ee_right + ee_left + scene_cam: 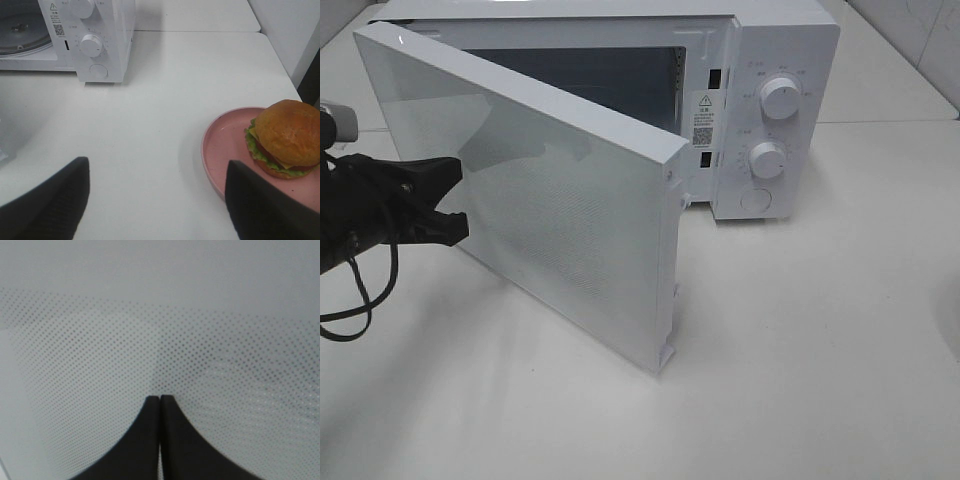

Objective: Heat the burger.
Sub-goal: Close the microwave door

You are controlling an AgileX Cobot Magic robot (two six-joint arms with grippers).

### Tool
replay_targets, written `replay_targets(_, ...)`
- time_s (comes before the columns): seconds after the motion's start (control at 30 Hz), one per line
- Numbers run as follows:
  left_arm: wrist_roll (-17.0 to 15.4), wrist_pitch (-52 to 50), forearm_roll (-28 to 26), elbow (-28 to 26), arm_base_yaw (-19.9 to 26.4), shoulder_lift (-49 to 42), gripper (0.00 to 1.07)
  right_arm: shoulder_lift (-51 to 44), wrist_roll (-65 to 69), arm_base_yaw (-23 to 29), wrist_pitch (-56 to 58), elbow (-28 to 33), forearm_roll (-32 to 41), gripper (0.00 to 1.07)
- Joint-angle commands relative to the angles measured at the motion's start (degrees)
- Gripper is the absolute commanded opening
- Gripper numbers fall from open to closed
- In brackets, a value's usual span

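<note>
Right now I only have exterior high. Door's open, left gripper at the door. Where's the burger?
Observer: On the pink plate, right wrist view only. The burger sits on the plate's side away from the microwave.
Operator: Right gripper holding anything?
Observer: No. The right gripper is open, hanging over bare table short of the plate.
Operator: Left gripper open?
Observer: Shut. The left gripper has its fingertips together, right at the door's dotted window.
</note>
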Motion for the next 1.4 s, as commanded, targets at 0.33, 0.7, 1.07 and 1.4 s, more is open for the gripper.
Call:
replay_targets(0.33,2.06,-0.34,-10.49,-5.39,-6.7,3.27,0.0,-1.66,-0.4,0.0,-0.46,0.0,-0.06,0.74)
replay_targets(0.7,3.5,-0.17,-15.64,-11.63,-11.12,6.82,0.0,-1.66,-0.4,0.0,-0.46,0.0,-0.06,0.74)
replay_targets(1.07,3.78,-0.17,-23.43,-18.33,-14.09,11.29,0.0,-1.66,-0.4,0.0,-0.46,0.0,-0.06,0.74)
replay_targets(1.4,7.1,3.04,-27.9,-23.55,-15.53,13.01,0.0,-1.66,-0.4,0.0,-0.46,0.0,-0.06,0.74)
